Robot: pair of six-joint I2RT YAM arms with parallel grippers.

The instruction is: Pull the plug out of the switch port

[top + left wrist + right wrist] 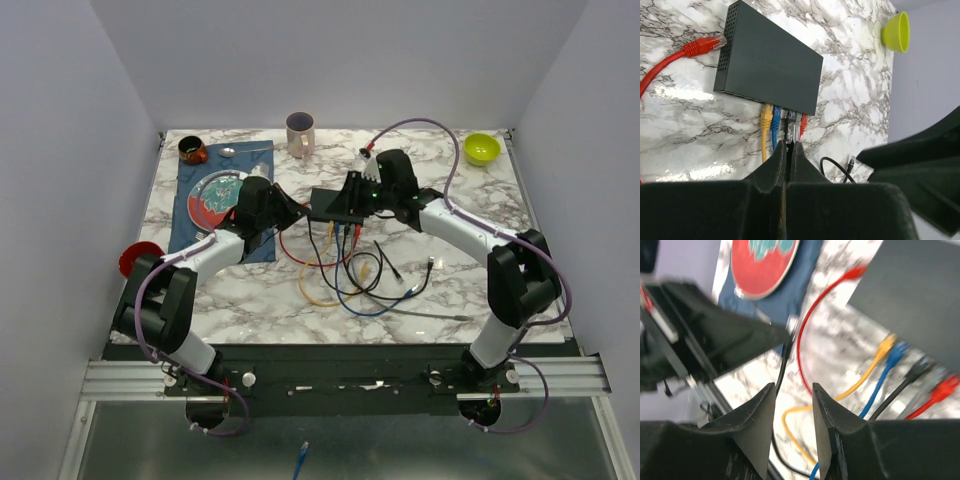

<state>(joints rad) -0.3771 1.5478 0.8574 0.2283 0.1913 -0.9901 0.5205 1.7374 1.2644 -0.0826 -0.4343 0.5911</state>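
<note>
The flat matte-black rectangular switch (333,204) lies on the white marble table (450,290), at its middle and slightly toward the far side, between the two grippers. Yellow (766,116), blue (775,124) and red (803,121) plugs sit in sockets along its near edge. Another red plug (707,46) lies loose just beside its vented left end.

The left gripper (788,146), just left of the switch, has its fingers pressed together on a black cable (782,365) right behind the clear plug (790,128). I cannot tell whether that plug is out of its socket.

The right gripper (794,390) is over the switch's right part, fingers spread, with nothing between them.

A red-and-teal plate (212,196) rests on a blue cloth (255,160) to the left.
</note>
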